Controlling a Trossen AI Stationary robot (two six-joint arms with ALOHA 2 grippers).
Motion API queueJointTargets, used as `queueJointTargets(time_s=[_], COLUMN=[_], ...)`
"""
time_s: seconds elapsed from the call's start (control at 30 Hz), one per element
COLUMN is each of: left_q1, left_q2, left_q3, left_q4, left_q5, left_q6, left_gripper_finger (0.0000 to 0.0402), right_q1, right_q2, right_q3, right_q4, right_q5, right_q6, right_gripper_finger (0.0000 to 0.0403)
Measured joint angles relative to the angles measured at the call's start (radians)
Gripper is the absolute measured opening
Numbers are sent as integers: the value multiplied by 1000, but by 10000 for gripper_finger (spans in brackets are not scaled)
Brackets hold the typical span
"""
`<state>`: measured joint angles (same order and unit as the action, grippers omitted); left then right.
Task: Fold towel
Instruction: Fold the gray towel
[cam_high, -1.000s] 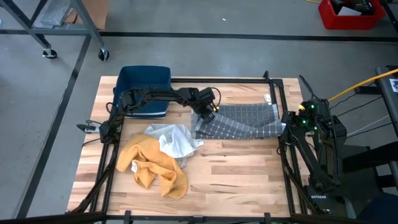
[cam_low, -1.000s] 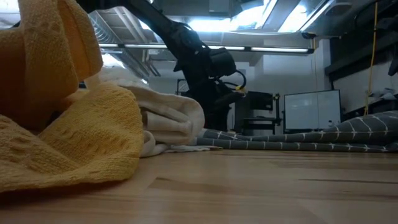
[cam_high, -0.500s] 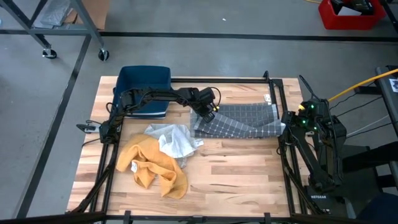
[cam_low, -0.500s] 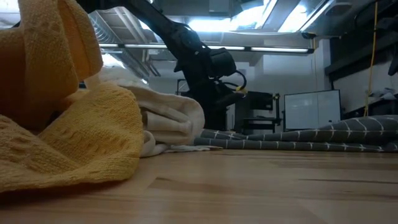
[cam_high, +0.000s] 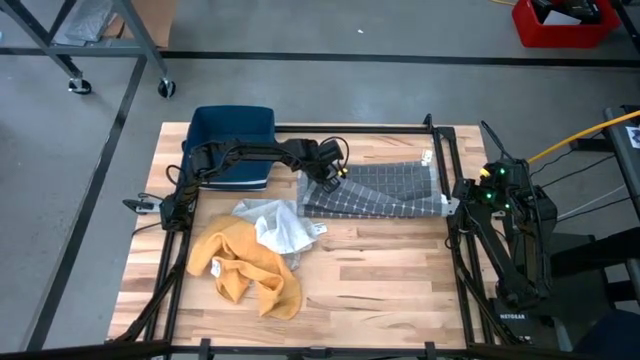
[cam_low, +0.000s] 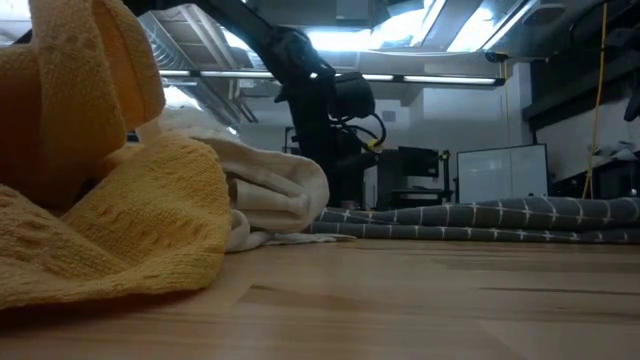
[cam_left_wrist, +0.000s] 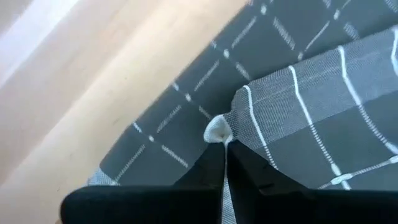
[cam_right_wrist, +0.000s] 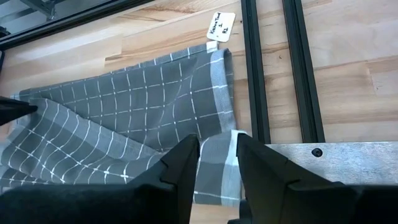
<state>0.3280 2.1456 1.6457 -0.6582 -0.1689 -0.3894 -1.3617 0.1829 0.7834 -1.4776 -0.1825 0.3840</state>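
Observation:
A grey checked towel (cam_high: 380, 190) lies rumpled at the table's far right, with a white label (cam_right_wrist: 221, 25) at its far right corner. My left gripper (cam_high: 332, 177) sits at the towel's left end, shut on a corner of an upper layer. My right gripper (cam_high: 447, 205) stands at the towel's near right end, by the metal rail, part open above the cloth there. In the low view the towel (cam_low: 480, 218) is a low grey band in front of and to the right of my left arm (cam_low: 320, 110). My left gripper pinches a corner of the towel's upper layer (cam_left_wrist: 219, 130) between its shut fingers (cam_left_wrist: 249, 177); the pale tip of the corner sticks out past them. The cloth beyond it spreads over a lower layer on the table. My right gripper has its two fingers (cam_right_wrist: 181, 163) at the towel's hemmed near right edge, coming from the table's right side. Whether nothing is between them, or one layer or several, I cannot tell. The rest of the towel lies on the table.
A yellow towel (cam_high: 245, 265) and a white cloth (cam_high: 275, 225) lie heaped at the near left. A dark blue bin (cam_high: 232, 145) stands at the far left. Black metal rails (cam_right_wrist: 273, 68) run along the table's right side beside my right gripper.
My left gripper has shut on the towel's left corner and risen a little, going toward the table's far left. The towel's left end has been drawn leftward with it, and the right part lies flatter than before.

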Motion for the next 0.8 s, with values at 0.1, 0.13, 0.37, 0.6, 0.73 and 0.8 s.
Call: queueJointTargets(time_s=[0.1,0.13,0.37,0.6,0.73,0.8], left_q1=[0,0,1,2,-1,-4], left_q2=[-5,-6,-51,-79,-77,-74], left_q3=[5,5,5,5,-2,-4], left_q4=[0,-2,-48,-210,-260,-264], left_q5=[-10,-20,-111,-158,-158,-158], left_q6=[3,1,-4,-30,-30,-31], left_gripper_finger=[1,1,1,0,0,0], right_q1=[0,0,0,0,0,0], right_q2=[0,0,0,0,0,0], right_q3=[0,0,1,2,2,2], right_q4=[0,0,-7,-6,-7,-7], right_q5=[0,0,0,0,-1,0], right_q6=[0,-1,-43,-44,-47,-48], right_gripper_finger=[121,121,121,121,121,121])
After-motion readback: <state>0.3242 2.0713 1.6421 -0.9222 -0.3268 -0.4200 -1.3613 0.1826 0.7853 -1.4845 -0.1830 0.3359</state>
